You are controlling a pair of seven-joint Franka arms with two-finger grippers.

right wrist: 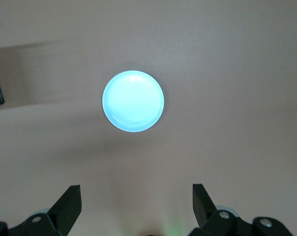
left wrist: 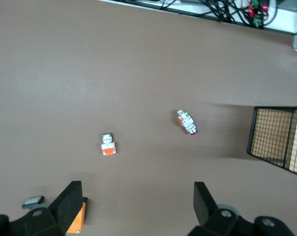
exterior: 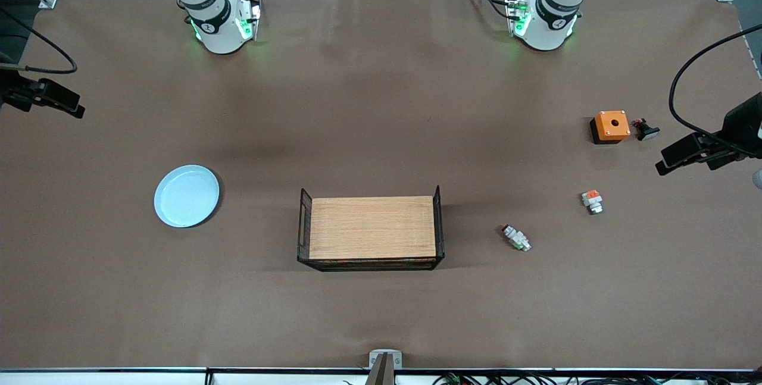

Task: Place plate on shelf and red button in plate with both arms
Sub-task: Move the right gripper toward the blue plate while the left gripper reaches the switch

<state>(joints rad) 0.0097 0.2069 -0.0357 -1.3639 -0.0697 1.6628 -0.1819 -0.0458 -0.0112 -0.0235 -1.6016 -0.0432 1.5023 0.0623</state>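
My left gripper hangs high over the table at my left arm's end, fingers spread wide and empty. My right gripper hangs high over my right arm's end, fingers equally wide and empty. Both grippers show in the front view.

The plate lies flat and bare, with the tray at its three o'clock in the front view, well apart. The button lies on its side, the tray at its nine o'clock.

What could go wrong, as I judge it: the button is tiny and lies slantwise, so a badly lined-up pinch could squirt it away. A white part with an orange top sits near it, toward two o'clock, and I might take that instead. The orange box lies farther from the camera. The plate is shallow and flush on the table, so my right fingers may slide over its rim.

The tray holds nothing; its wooden floor is bare.
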